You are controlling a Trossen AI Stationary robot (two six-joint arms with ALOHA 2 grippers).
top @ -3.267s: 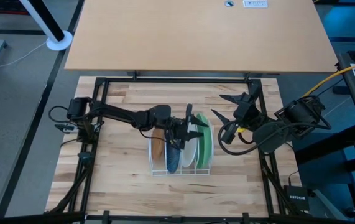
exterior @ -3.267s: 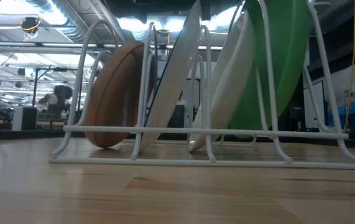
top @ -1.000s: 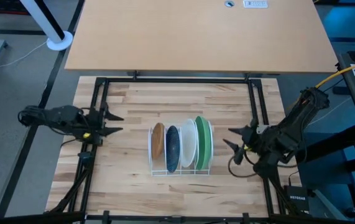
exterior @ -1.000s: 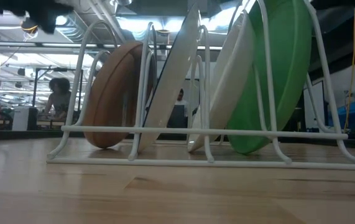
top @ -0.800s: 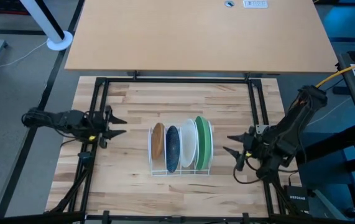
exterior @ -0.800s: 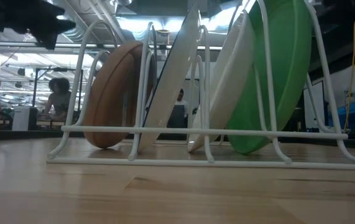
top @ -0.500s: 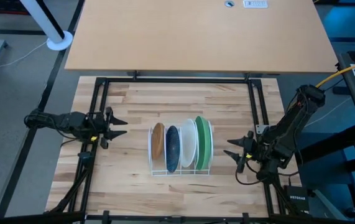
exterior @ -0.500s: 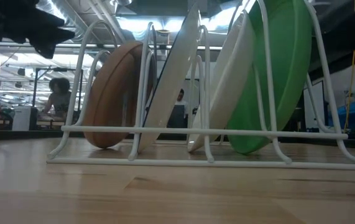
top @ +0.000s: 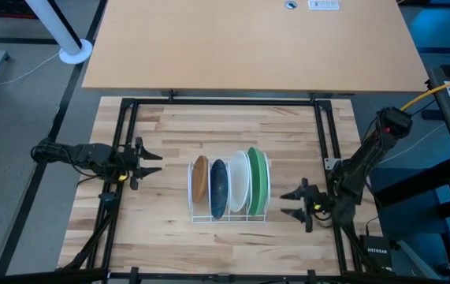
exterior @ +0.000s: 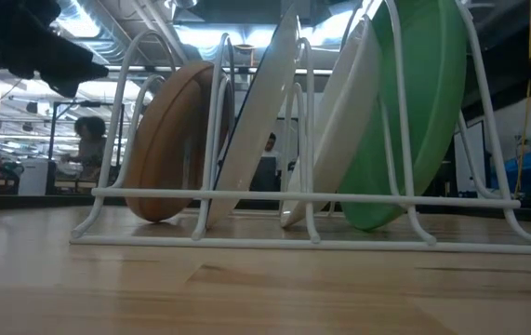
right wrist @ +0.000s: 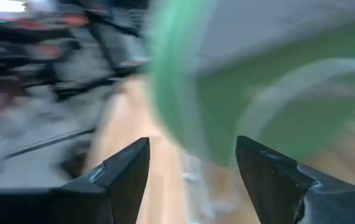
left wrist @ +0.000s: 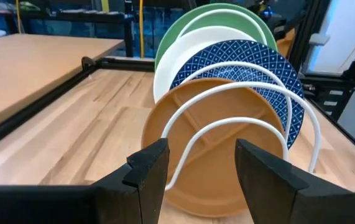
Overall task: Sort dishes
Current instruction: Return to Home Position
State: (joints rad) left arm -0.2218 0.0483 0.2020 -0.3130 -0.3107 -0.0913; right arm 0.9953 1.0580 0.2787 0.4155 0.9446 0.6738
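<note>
A white wire rack (top: 228, 214) stands mid-table with four dishes on edge in its slots: a tan divided plate (top: 200, 180), a dark blue one (top: 219, 189), a white one (top: 238, 185) and a green one (top: 257, 183). Each leans against the rack's wire hoops, lower rim on the base wires (exterior: 302, 197). My left gripper (top: 158, 163) is open at the table's left edge and points at the tan plate (left wrist: 221, 155). My right gripper (top: 289, 204) is open just right of the rack, facing the green plate (right wrist: 239, 93). Neither touches anything.
Black frame rails (top: 124, 142) (top: 327, 134) run along the table's left and right sides. A larger tan tabletop (top: 248, 39) lies beyond the far edge. Bare wood shows in front of and behind the rack. A person (exterior: 84, 140) sits far off in the room.
My right gripper has come down and gone toward the table's near edge, turning as it went, and stays open beside the rack. My left gripper has sunk a little, still open. The green plate now sits lower in the rack; the other plates and rack have hardly moved.
</note>
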